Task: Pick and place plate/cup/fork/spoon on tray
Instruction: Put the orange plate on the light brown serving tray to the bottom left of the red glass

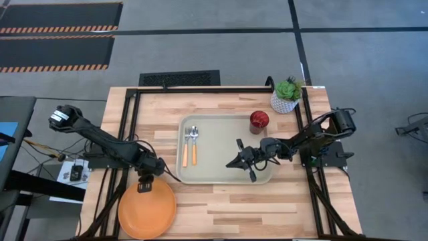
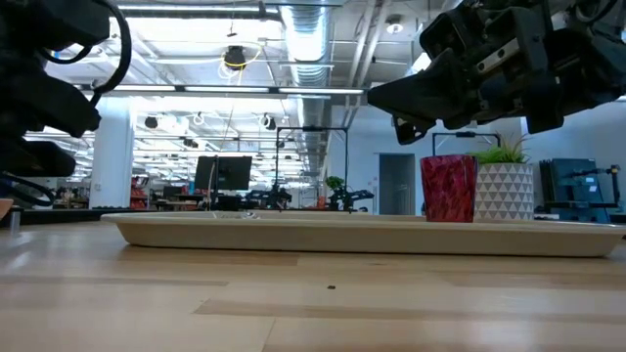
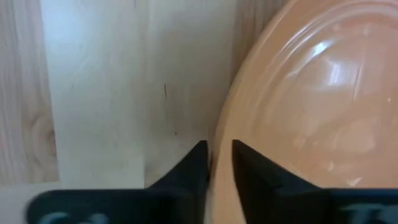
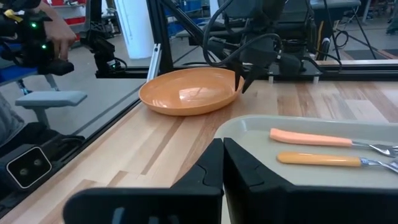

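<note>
Plate [image 1: 147, 209] sits at the counter's [image 1: 267, 207] near edge, rim between the left gripper's [image 1: 145, 182] closing jaws. Farther back, the tray [image 1: 224, 175] holds fork [image 1: 185, 148], spoon [image 1: 194, 146] and cup [image 1: 259, 122]; the right gripper [image 1: 246, 163] hovers there, jaws closed, empty. A thin rim hold could let the plate slip or tilt when lifted.

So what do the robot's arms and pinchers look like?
Both arms are thin, dark and jointed, with black cables looping along them. The left arm has a pale silver band near its shoulder. The left gripper and the right gripper are black too. Each has two flat, wedge-shaped black fingers that narrow to pointed tips. I see grey markings on the left gripper's base.
</note>
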